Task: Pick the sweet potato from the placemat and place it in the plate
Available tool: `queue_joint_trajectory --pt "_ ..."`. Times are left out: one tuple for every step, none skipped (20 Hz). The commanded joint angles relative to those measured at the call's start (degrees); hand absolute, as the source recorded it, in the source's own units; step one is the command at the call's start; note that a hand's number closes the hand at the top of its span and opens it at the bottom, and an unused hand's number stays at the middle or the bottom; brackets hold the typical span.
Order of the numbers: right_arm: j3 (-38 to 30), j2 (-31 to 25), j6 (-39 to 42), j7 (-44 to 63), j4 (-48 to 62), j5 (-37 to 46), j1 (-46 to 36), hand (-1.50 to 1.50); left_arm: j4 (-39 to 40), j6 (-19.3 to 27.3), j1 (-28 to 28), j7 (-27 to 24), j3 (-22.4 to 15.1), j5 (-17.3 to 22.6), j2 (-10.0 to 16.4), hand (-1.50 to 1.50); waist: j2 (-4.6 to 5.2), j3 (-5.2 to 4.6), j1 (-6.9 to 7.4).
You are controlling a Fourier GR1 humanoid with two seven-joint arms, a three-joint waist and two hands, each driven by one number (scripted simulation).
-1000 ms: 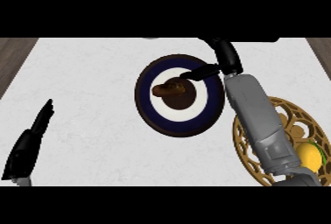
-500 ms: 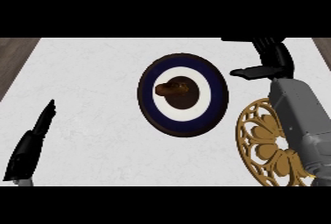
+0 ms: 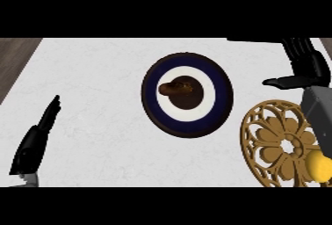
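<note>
Table (image 3: 103, 145): white top with faint grey marbling, fills nearly the whole view. Dark brown wood-grain floor (image 3: 14, 61) shows past its upper left corner. Lighting even, shadows soft.

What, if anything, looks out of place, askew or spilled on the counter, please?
Nothing stands out. The sweet potato lies in the middle of the plate, the placemat lies flat beside it with a yellow item at its lower right, and the right hand is open, apart from the plate.
</note>
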Motion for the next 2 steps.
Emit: queue_joint_trajectory --pt "-0.26 -2.77 3.29 -4.7 2.65 0.49 1.82 -1.5 1.74 0.21 -1.43 -0.43 0.23 -0.6 0.4 0.0 0.32 0.05 0.28" --pt "-0.62 -4.73 3.41 -3.69 2.91 0.38 1.32 -1.5 -1.08 0.2 -2.06 1.98 -1.73 -1.03 -0.95 0.0 0.43 0.14 0.63"
